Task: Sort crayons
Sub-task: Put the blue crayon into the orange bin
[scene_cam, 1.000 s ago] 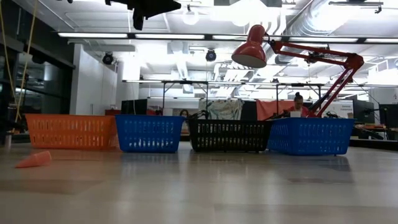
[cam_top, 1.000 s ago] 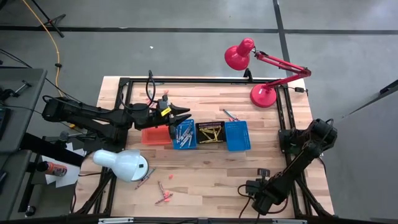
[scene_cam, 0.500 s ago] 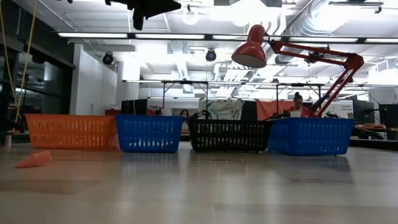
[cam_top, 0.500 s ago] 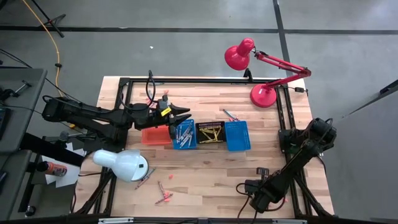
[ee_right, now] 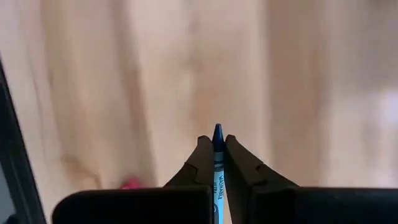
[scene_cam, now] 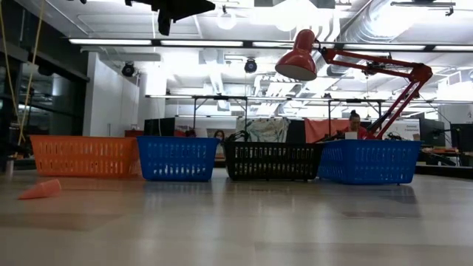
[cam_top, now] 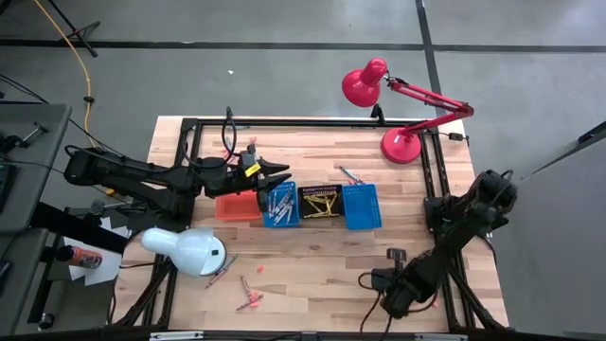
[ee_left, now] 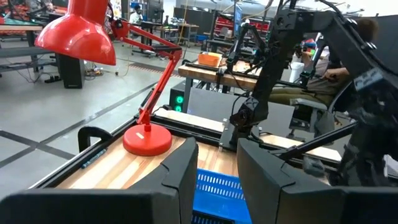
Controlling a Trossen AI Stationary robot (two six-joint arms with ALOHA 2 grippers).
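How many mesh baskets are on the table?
4, in one row across the table's middle: an orange basket at the left end, a blue basket holding crayons, a black basket holding yellow crayons, and another blue basket at the right end.

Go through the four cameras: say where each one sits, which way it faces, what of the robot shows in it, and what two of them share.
High view: above the table, looking straight down; both arms, left gripper over the baskets, right gripper near the front edge.
Low view: at table-top height, level across to the basket row; only a dark arm part at the top.
Left wrist view: past its open fingers toward the red lamp.
Right wrist view: down at the wood, fingers shut on a blue crayon.
Shared: the red lamp shows in the high, low and left wrist views.
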